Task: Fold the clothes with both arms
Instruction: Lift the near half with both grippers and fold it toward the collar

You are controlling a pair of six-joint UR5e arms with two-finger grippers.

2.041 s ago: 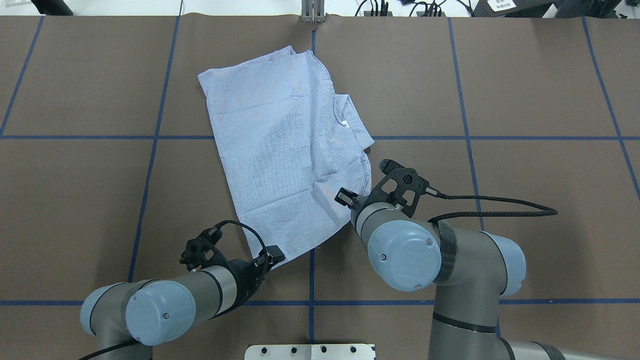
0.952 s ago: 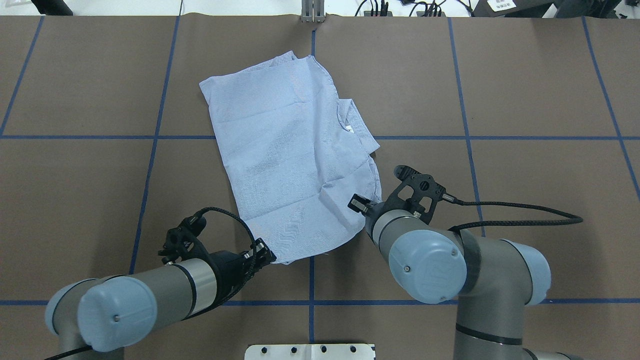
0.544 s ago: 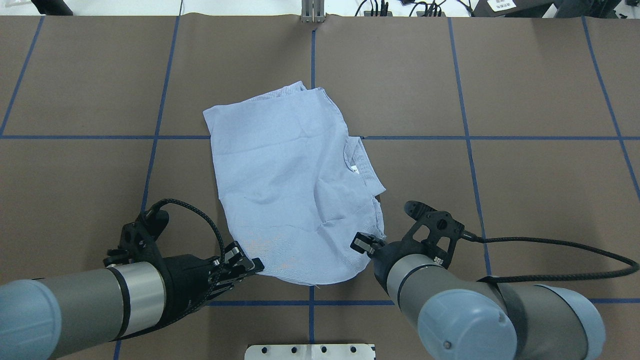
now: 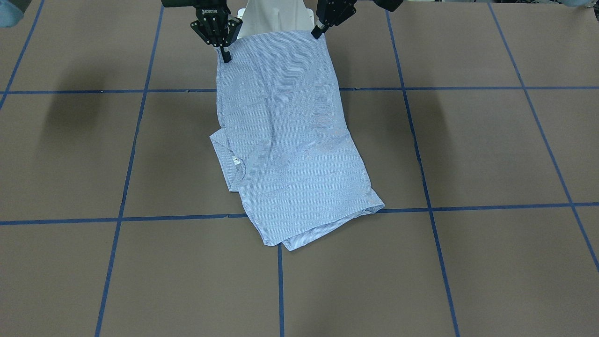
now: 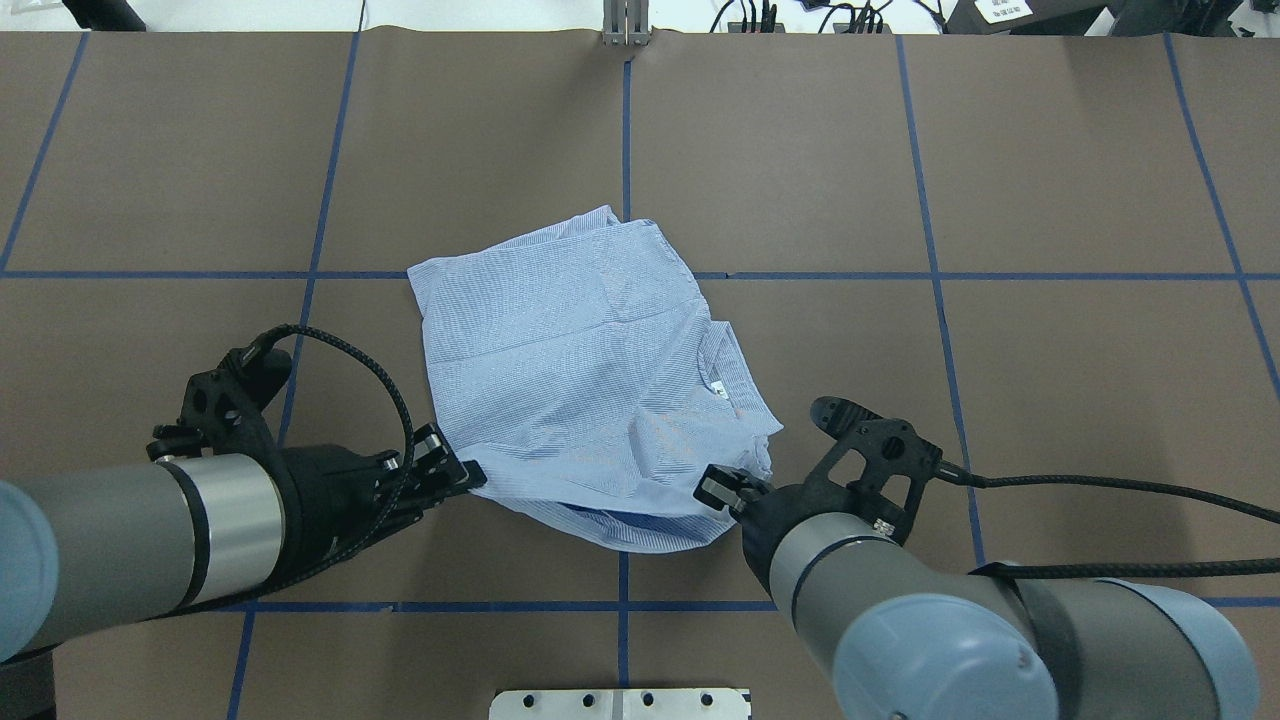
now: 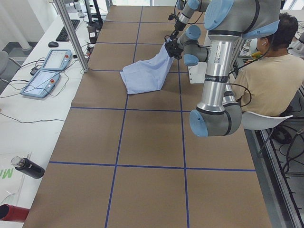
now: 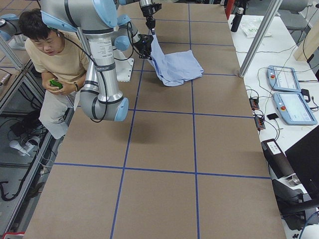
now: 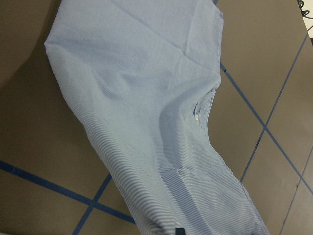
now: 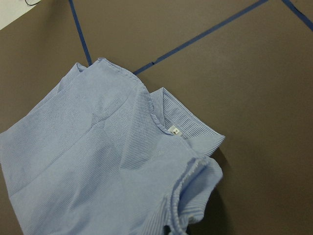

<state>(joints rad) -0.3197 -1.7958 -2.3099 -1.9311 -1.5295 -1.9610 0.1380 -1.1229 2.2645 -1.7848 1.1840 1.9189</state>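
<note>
The clothes are one light blue pinstriped shirt [image 5: 570, 370], folded into a rough rectangle, collar and white label [image 5: 716, 386] at its right edge. Its far part lies on the brown table; its near edge hangs raised between both arms. My left gripper [image 5: 468, 477] is shut on the near left corner, and my right gripper [image 5: 722, 488] is shut on the near right corner. In the front-facing view the shirt [image 4: 290, 140] slopes up to the left gripper [image 4: 319, 31] and the right gripper [image 4: 225, 54]. The right wrist view shows the collar [image 9: 186, 127].
Blue tape lines [image 5: 930, 275] grid the brown table. The white pedestal base [image 5: 620, 703] sits at the near edge between the arms. A seated person [image 6: 266, 80] is behind the robot. Two tablets [image 6: 47, 71] and bottles [image 6: 28, 167] lie on the side bench.
Both grippers have lifted the shirt's near corners, the right one also drawing back toward the robot. The shirt's far edge has slid nearer, and the near hem now sags between the grippers.
</note>
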